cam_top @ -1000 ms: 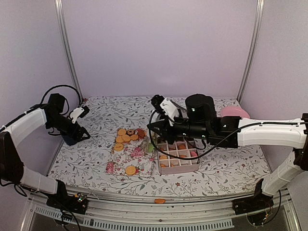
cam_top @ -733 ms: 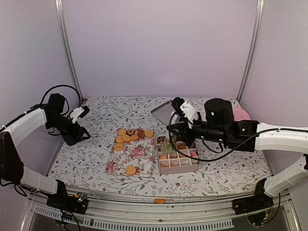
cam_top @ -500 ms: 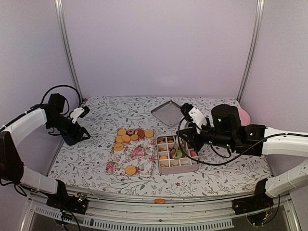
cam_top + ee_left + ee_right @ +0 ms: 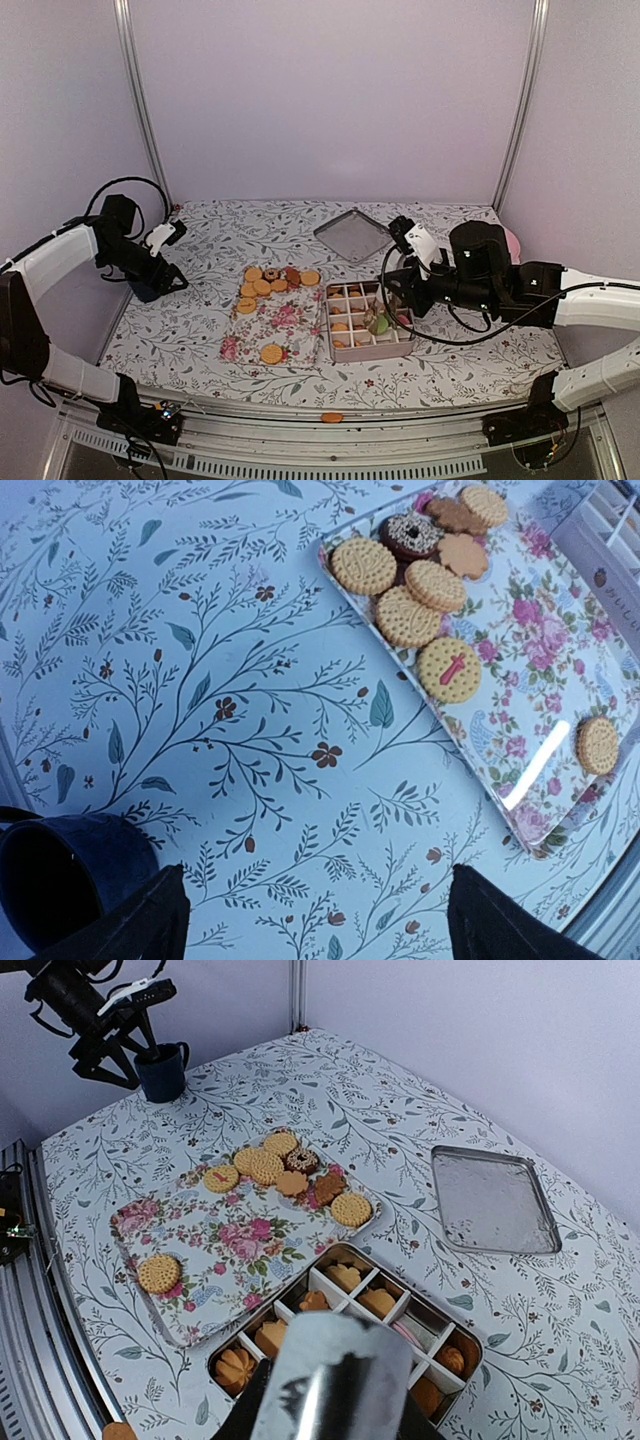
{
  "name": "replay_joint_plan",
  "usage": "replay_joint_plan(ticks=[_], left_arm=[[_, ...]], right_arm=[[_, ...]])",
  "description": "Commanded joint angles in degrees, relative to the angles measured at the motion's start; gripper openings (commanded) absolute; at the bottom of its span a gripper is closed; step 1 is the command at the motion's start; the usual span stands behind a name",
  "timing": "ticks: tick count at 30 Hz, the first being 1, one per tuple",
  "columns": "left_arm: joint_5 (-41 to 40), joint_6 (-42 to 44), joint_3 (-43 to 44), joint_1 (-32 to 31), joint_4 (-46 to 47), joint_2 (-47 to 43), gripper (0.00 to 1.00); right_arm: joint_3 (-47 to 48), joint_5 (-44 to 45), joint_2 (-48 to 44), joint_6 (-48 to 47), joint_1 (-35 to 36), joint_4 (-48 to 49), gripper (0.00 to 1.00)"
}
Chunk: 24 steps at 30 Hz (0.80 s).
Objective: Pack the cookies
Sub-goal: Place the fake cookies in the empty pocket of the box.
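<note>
Far left of the divided tin (image 4: pixel 468 1345), my left gripper (image 4: pixel 315 880) hangs wide open, holding nothing. Just left of the tin, nine cookies (image 4: pixel 265 1165) lie unpacked on the floral tray (image 4: pixel 250 1245). Several tin compartments hold one already. Over the tin's near end my right gripper (image 4: pixel 335 1405) pinches a shiny piece (image 4: pixel 340 1355), likely a wrapped cookie. I judge we're roughly halfway.

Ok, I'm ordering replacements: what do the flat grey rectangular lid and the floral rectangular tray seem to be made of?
Flat grey rectangular lid: probably thin metal, going by its dull silvery sheen and raised rim.
Floral rectangular tray: glossy printed surface with a bright glare streak. It could be tin or melamine; the look leaves that open.
</note>
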Motion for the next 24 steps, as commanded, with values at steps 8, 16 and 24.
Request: replay_joint_plan(ticks=[8,16,24], left_arm=[[0.06,0.29,0.20,-0.26,0.62,0.41,0.90],[-1.47,0.38,-0.72,-0.26,1.09,0.65,0.90],[-1.15,0.47,-0.58,-0.33,1.36,0.71,0.90]], right_arm=[[-0.14,0.72,-0.71,1.68,-0.35,0.24,0.29],[1.14,1.30,0.32,0.67,-0.41,1.17,0.35],[2.07,1.27,0.89,0.00,-0.43,1.67,0.38]])
